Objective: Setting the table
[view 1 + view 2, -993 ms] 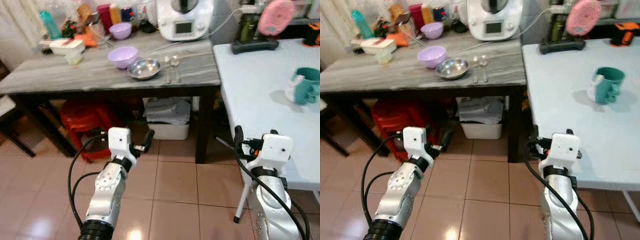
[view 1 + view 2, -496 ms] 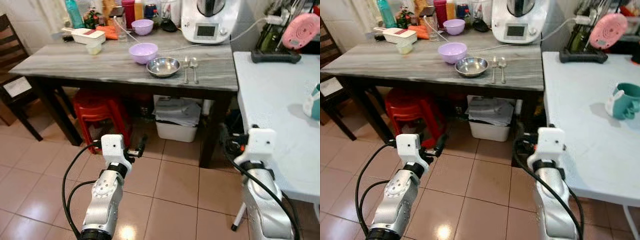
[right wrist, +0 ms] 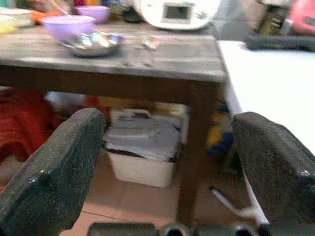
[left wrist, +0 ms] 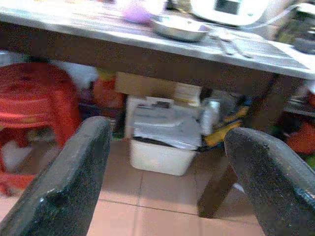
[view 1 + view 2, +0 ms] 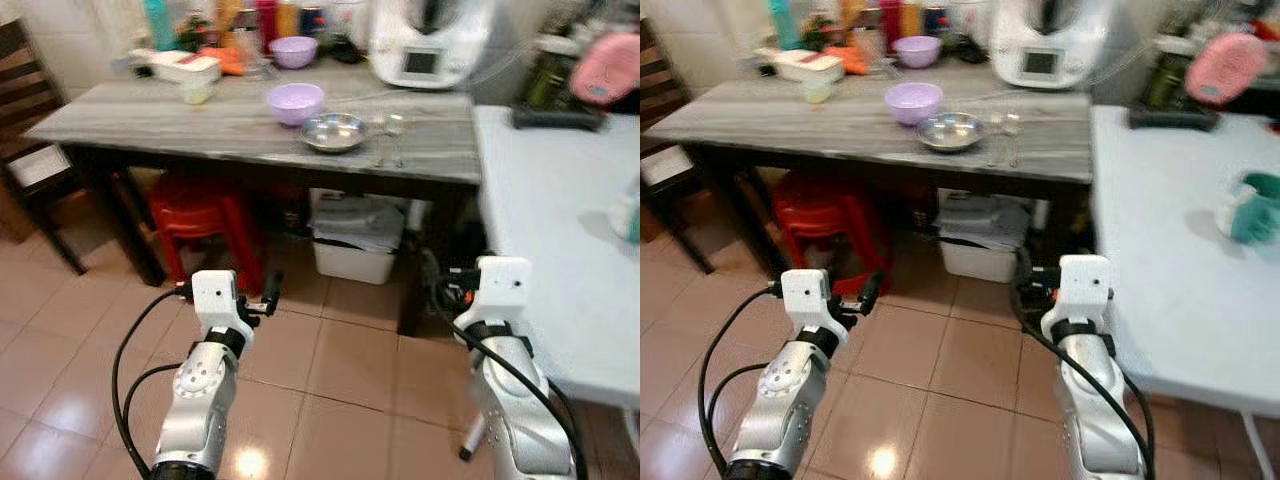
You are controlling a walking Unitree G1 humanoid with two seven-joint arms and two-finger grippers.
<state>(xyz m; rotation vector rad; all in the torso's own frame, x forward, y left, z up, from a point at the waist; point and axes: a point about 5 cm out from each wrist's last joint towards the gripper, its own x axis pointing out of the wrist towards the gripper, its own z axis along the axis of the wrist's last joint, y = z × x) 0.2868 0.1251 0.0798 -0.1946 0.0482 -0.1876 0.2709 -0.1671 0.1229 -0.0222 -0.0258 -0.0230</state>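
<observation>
So the robot is standing on the reddish tiled floor [image 5: 340, 370] in front of a long grey wood-grain table with dark legs [image 5: 150, 115]; both arms are held out forward, a little above tabletop height. The left gripper [image 4: 167, 172] is sitting released, its two black fingers [image 4: 74, 172] spread wide with nothing between them; the right gripper [image 3: 167, 167] is doing the same, fingers [image 3: 54, 172] well apart, holding nothing.

The tableware is all up on the grey table: a round shiny steel bowl [image 5: 334, 131] is sitting near the front edge, touching or just beside a lavender plastic bowl [image 5: 295, 101] behind it; a metal fork and spoon are lying just beside the steel bowl, toward the robot's right. A smaller purple bowl [image 5: 293, 50] is further back, near a white kitchen machine with a small screen [image 5: 430, 45].

A white folding table [image 5: 560, 230] is standing on the robot's right, touching the grey one; a teal mug [image 5: 1250, 205] is sitting on it. Under the grey table are a red plastic stool [image 5: 195, 215] and a white bin holding folded grey stuff [image 5: 355, 240].
</observation>
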